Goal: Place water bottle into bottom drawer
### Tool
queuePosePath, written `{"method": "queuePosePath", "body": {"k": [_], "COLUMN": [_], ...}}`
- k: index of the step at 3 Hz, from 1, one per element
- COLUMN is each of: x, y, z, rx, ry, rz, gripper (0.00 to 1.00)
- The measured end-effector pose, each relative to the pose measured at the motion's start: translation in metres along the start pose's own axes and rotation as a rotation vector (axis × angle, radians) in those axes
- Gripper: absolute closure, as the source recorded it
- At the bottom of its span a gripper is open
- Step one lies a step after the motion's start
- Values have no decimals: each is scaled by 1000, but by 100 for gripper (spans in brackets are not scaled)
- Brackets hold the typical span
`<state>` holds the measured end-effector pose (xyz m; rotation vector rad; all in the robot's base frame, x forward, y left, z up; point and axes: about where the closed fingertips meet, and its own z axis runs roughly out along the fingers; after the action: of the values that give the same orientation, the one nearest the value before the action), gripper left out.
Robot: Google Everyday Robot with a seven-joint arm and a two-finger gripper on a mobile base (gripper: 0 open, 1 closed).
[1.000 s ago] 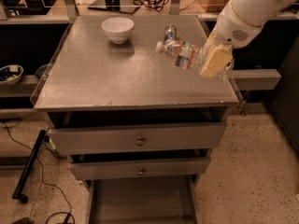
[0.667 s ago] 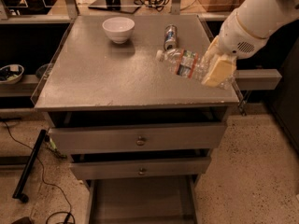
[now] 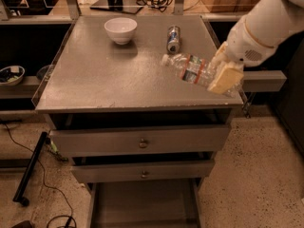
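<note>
While the white arm (image 3: 266,27) comes in from upper right, forearm sloping down-left, the gripper (image 3: 222,79) hangs over the front right corner of the table top (image 3: 95,80). Its cream fingers (image 3: 229,75) are closed tight on the base end of the water bottle (image 3: 190,69). The bottle lies tilted, white cap sticking out left of the gripper & a bit higher than the held end; can't tell if it clears the top or brushes it. The bottom drawer (image 3: 142,203) sits well below & left of the gripper, pulled out w/ grey floor showing, under 2 drawers w/ knobbed fronts: upper (image 3: 190,137), middle (image 3: 104,172). Bottle isn't in it yet. Vs 0.7 s ago, gripper & bottle are a little nearer the table's front edge. Vs 1 s ago they're clearly further forward, away from the can (image 3: 174,38), which now lies beyond & left of the gripper, apart from the cap. The white bowl (image 3: 120,30), farther left & back, hasn't shifted, nor have the can or drawers. The bottle label, just left of the fingers, shows red & white bands, no legible writing. The can is silver-blue, text unreadable too.
</note>
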<state>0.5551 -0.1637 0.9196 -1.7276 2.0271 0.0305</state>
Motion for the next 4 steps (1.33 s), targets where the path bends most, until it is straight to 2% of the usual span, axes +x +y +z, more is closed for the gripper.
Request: {"method": "queuePosePath", "body": {"k": [2,3,4], "x": [10,15,15], "y": [43,101,103], "z": [-1,9,10], "rx": [2,-73,-76], "ry": [-20,-10,-8], "rz": [36,-23,-22], "gripper": [100,100,100]}}
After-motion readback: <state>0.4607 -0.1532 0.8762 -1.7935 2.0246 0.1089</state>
